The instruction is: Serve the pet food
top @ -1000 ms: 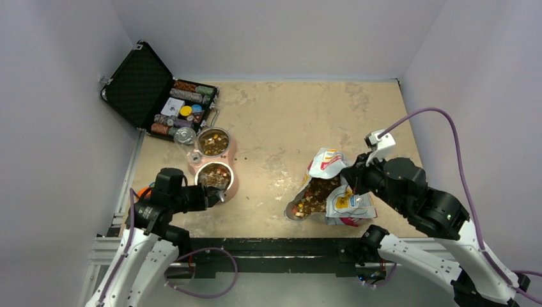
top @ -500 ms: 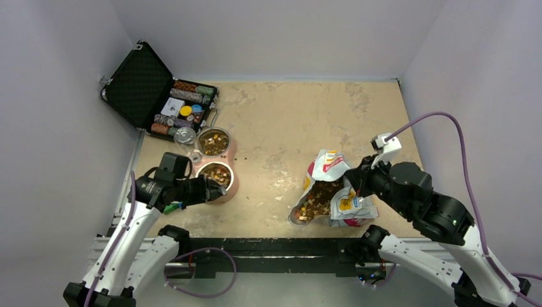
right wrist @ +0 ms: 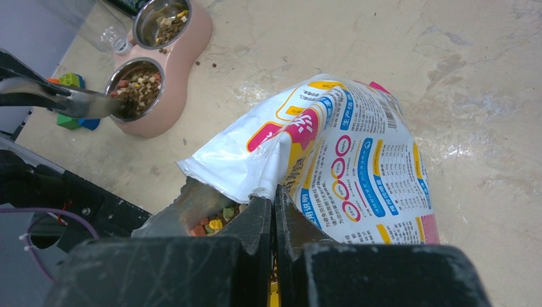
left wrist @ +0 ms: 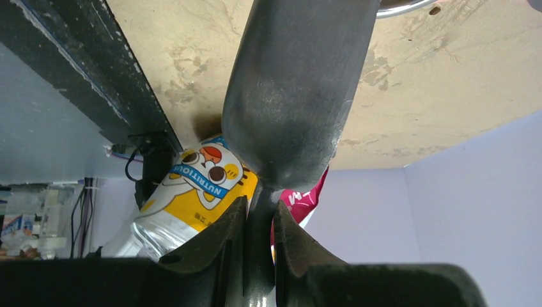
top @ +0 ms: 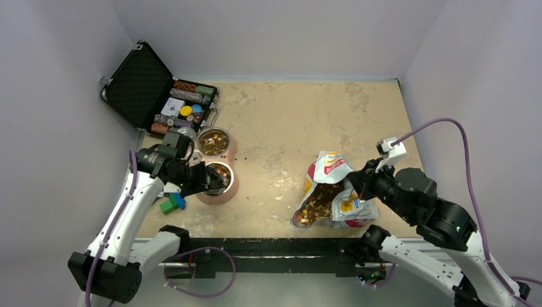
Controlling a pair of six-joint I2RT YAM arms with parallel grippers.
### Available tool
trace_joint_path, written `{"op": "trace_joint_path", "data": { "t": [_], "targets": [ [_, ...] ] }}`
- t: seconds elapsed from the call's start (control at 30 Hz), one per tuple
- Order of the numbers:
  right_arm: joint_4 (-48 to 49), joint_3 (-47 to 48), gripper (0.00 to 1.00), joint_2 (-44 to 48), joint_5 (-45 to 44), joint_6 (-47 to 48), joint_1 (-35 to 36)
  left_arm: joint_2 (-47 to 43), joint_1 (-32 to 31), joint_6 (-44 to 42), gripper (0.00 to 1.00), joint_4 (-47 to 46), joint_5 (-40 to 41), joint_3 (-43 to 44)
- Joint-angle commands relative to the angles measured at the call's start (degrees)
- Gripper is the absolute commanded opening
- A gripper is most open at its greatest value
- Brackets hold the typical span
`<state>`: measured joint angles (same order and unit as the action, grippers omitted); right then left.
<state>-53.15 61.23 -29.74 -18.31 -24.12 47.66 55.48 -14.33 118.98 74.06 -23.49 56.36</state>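
The pet food shows as brown and tan kibble [top: 316, 201] inside the open white bag [top: 335, 167] lying at the table's front right. More kibble fills both steel bowls [top: 218, 174] of the pink feeder [top: 230, 190]. My left gripper [top: 199, 181] is shut on a metal spoon [top: 214, 182] whose tip is over the near bowl. In the left wrist view the handle [left wrist: 259, 224] sits between my fingers. My right gripper [right wrist: 273, 204] is shut on the bag's torn rim [right wrist: 281, 185] and holds the mouth open. The spoon [right wrist: 77, 102] also reaches the near bowl [right wrist: 137, 86] in the right wrist view.
An open black case [top: 137, 86] with coloured chips stands at the back left. A clear glass [top: 185, 137] lies beside the far bowl. Green and blue toy blocks [top: 171, 203] sit left of the feeder. A black rail [top: 268, 246] runs along the front edge.
My left arm has lifted and swung away from the front edge, uncovering the blocks, with the spoon still at the near bowl. My right gripper has drawn slightly right with the bag rim.
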Motion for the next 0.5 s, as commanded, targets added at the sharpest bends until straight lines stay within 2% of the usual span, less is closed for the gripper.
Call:
{"op": "trace_joint_path", "data": {
  "t": [0.0, 0.13, 0.47],
  "targets": [
    [5.58, 0.07, 0.0, 2.26, -2.17, -0.55, -0.11, 4.73, 1.72, 0.19, 0.0, 7.86, -2.94, 7.83],
    [6.27, -0.62, 0.0, 2.61, -1.64, -0.02, -0.11, 9.63, 1.93, -3.12, 0.0, 13.39, -4.56, 12.21],
    [8.29, -1.89, 0.0, 2.84, -0.33, 1.0, -0.11, 15.55, 2.02, -7.42, 0.0, 18.83, -5.59, 18.79]
  ]
}}
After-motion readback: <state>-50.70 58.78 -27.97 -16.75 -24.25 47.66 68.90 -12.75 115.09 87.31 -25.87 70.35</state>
